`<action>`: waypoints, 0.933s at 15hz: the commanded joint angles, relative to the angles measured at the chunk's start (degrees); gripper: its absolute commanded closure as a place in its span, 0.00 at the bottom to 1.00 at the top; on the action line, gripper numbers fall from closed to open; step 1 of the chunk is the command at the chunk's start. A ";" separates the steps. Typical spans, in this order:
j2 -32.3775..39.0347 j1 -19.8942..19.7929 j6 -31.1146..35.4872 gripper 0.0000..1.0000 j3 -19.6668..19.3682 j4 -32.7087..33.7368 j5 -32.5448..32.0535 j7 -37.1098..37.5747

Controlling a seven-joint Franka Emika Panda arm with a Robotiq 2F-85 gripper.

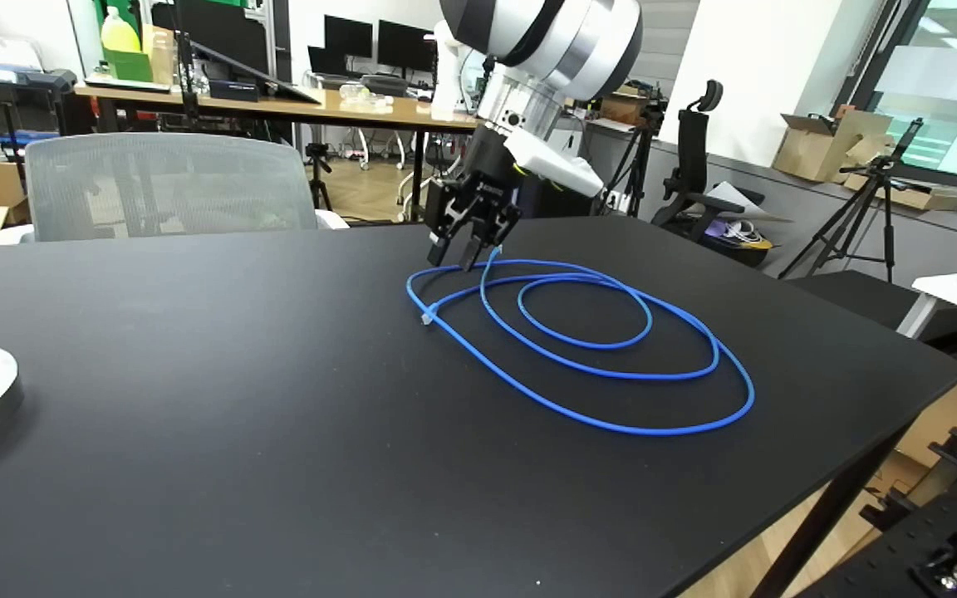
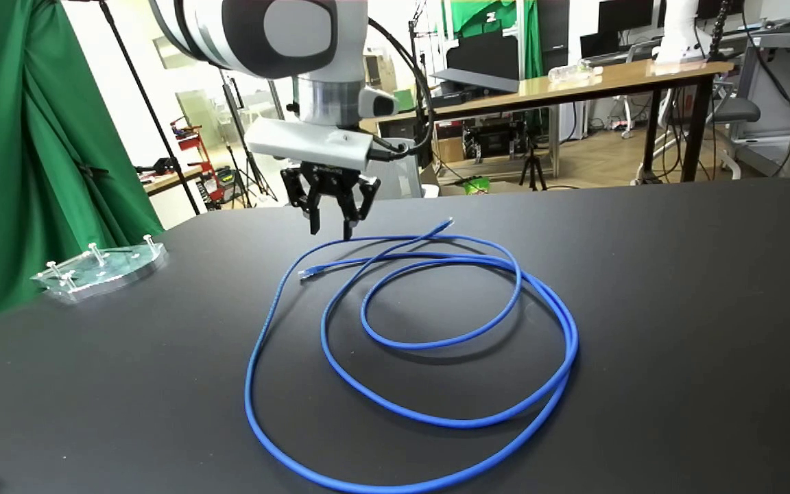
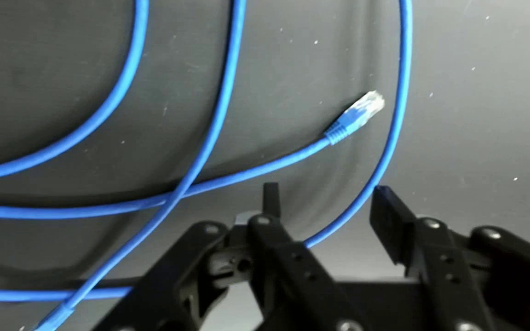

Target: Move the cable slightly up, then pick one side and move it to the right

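The blue network cable (image 2: 422, 346) lay in loose, overlapping loops on the black worktop (image 1: 238, 399), one clear plug (image 3: 359, 110) just beside the outermost strand (image 3: 405, 50), the opposite end (image 2: 444, 225) crossing over it. My tool (image 2: 331, 232) stood close to that strand, fingers (image 3: 389, 220) parted and gripping nothing; in the wrist view the strand ran across the gap between them. Whether the slight upward move was complete, I could not tell; by my judgement, picking up one side and carrying it rightward remained.
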 commanded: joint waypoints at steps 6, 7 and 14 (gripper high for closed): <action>-1.84 3.19 8.24 0.00 -7.05 -2.94 -6.27 13.32; -1.52 4.65 6.68 0.00 -9.50 -2.42 -8.83 16.48; 1.86 11.67 -6.17 0.00 -19.61 3.60 -21.78 32.49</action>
